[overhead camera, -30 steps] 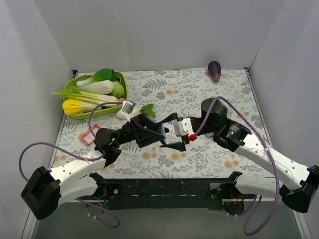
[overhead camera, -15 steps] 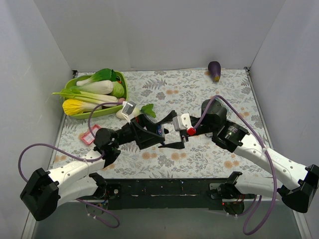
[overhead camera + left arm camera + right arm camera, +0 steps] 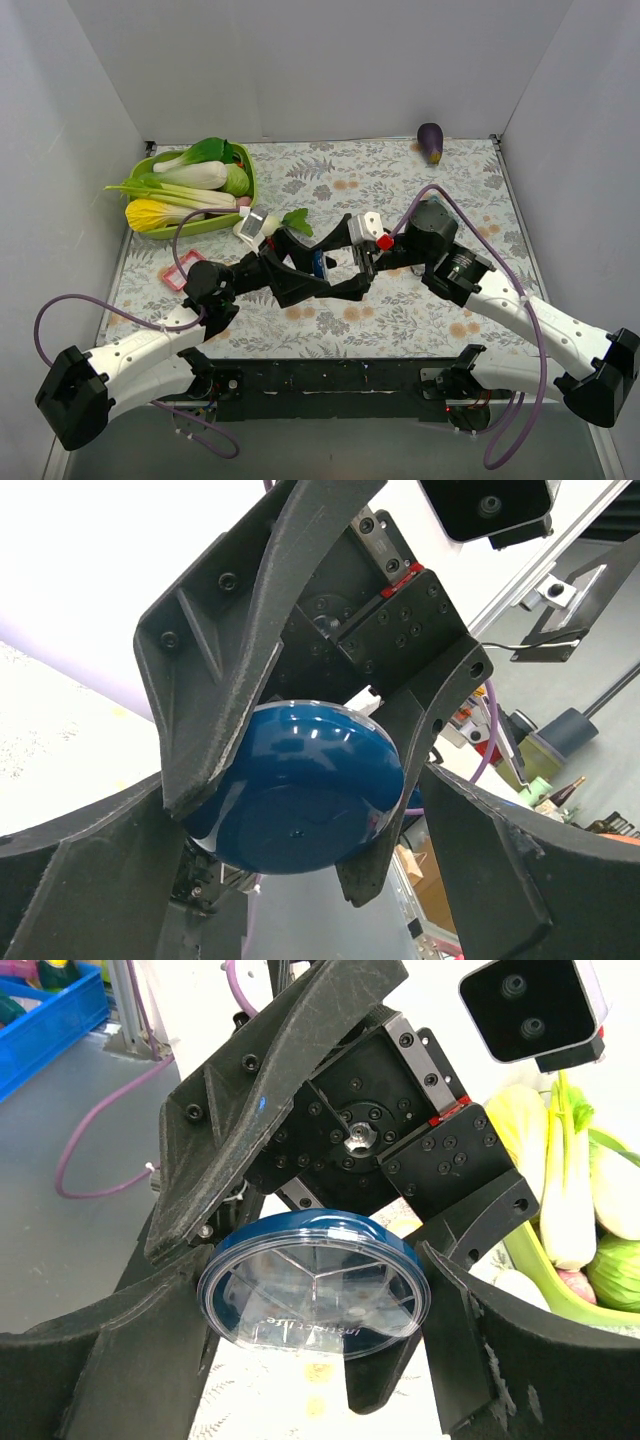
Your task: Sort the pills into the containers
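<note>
A round blue pill case [image 3: 318, 265] with a clear divided lid hangs above the table's middle, between my two grippers, which face each other. My left gripper [image 3: 308, 272] closes on its rim. The left wrist view shows the case's blue underside [image 3: 295, 800] between my left gripper's [image 3: 295, 780] fingers. My right gripper [image 3: 338, 262] also closes on the rim. The right wrist view shows the clear lid [image 3: 315, 1285] and its compartments between my right gripper's [image 3: 310, 1265] fingers. A pink rectangular tray [image 3: 182, 270] lies at the left. I see no other pill containers.
A big green basket [image 3: 242, 192] of leafy vegetables stands at the back left. A white vegetable piece [image 3: 243, 229] lies beside it. A purple eggplant [image 3: 430, 142] lies at the back right. White walls close in the table.
My right gripper has turned a little. The left gripper has shifted a little with it. The case stays between them.
</note>
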### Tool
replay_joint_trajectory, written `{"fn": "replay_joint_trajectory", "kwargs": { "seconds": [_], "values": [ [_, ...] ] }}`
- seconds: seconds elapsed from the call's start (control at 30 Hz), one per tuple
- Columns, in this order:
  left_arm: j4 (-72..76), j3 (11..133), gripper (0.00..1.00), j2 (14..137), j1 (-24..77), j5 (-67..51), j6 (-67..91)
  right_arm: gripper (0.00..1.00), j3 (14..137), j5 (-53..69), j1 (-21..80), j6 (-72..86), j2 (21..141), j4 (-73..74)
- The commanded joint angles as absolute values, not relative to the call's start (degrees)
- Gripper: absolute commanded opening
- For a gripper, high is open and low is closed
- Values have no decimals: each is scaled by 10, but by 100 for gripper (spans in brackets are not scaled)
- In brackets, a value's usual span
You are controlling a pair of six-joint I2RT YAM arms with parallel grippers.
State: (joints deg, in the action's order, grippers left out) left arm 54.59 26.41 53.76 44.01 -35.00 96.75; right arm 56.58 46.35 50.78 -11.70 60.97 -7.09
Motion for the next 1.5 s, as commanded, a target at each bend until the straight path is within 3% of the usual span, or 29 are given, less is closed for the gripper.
{"fn": "replay_joint_trajectory", "kwargs": {
  "seconds": [0.0, 0.1, 0.17, 0.37, 0.43, 0.47, 0.57, 0.77, 1.13, 1.23, 1.27, 1.33, 1.37, 1.47],
  "values": [
    [563, 275, 93, 519, 446, -333, 943, 19, 550, 467, 504, -75, 612, -102],
    [580, 274, 92, 526, 447, -330, 951, 21, 544, 466, 504, -74, 612, -105],
    [586, 275, 86, 533, 447, -329, 960, 26, 542, 462, 504, -73, 612, -107],
    [603, 267, 54, 543, 447, -343, 970, 52, 548, 454, 504, -88, 607, -105],
    [611, 258, 51, 539, 447, -343, 972, 62, 550, 454, 503, -98, 603, -98],
    [610, 257, 50, 534, 447, -342, 972, 72, 553, 454, 503, -114, 602, -96],
    [594, 257, 49, 526, 447, -340, 973, 83, 561, 458, 503, -187, 596, -63],
    [583, 261, 47, 542, 447, -337, 1008, 88, 587, 456, 503, -293, 595, -21],
    [581, 271, 47, 566, 447, -333, 1049, 84, 601, 454, 516, -397, 597, 15],
    [577, 273, 47, 569, 447, -334, 1051, 71, 606, 455, 519, -407, 599, 22],
    [578, 272, 47, 568, 447, -334, 1052, 57, 606, 455, 520, -410, 599, 28],
    [584, 268, 50, 563, 447, -331, 1048, 42, 609, 454, 521, -405, 599, 32],
    [587, 266, 52, 559, 447, -329, 1045, 40, 609, 448, 521, -391, 599, 30],
    [593, 264, 73, 546, 447, -325, 1020, 37, 603, 436, 521, -347, 601, 8]
  ]
}}
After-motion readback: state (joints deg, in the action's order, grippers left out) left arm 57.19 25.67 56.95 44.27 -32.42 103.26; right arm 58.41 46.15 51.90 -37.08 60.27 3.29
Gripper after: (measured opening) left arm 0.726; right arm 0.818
